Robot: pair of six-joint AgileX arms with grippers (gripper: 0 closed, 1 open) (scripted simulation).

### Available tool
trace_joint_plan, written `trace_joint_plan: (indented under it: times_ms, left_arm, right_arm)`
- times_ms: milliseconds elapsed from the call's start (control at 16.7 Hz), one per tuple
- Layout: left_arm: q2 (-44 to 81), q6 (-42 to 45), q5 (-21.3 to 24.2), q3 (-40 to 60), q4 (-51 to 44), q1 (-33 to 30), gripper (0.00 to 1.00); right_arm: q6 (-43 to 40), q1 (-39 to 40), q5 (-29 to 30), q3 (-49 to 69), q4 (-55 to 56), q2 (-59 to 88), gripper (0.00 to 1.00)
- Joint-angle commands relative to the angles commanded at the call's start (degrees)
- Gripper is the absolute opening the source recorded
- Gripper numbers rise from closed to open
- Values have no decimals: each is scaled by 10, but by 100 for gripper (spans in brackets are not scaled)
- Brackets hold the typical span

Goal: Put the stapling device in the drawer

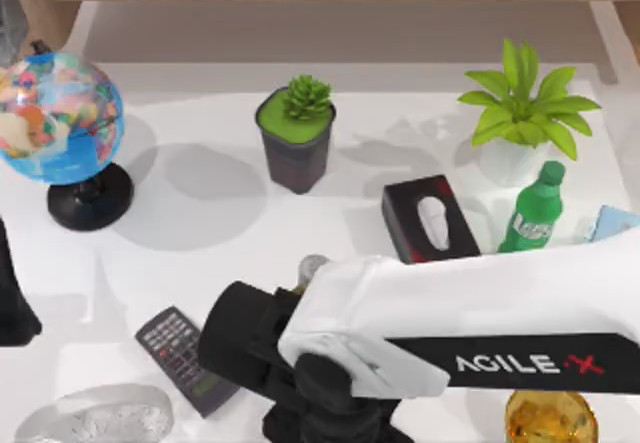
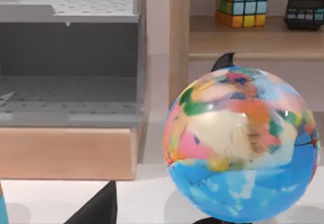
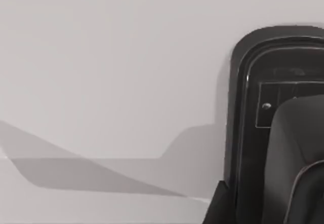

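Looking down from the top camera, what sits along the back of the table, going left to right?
Globe → dark pot with a small succulent → black tissue box → green bottle, with the leafy plant in a white pot just behind it.

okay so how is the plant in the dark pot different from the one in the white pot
The succulent is a compact rosette of short leaves, while the leafy plant spreads long pointed leaves wide. The succulent's pot is dark grey, the leafy plant's pot white. In the top view the succulent stands near the middle of the table's far side, the leafy plant toward the right, behind the green bottle. Both are green, potted and upright.
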Motion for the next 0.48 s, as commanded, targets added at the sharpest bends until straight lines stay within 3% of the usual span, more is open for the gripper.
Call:
trace_joint_plan:
  times_ms: [480]
  left_arm:
    - [0, 0, 0, 0, 0, 0, 100]
  right_arm:
    - [1, 2, -1, -1, 0, -3, 0]
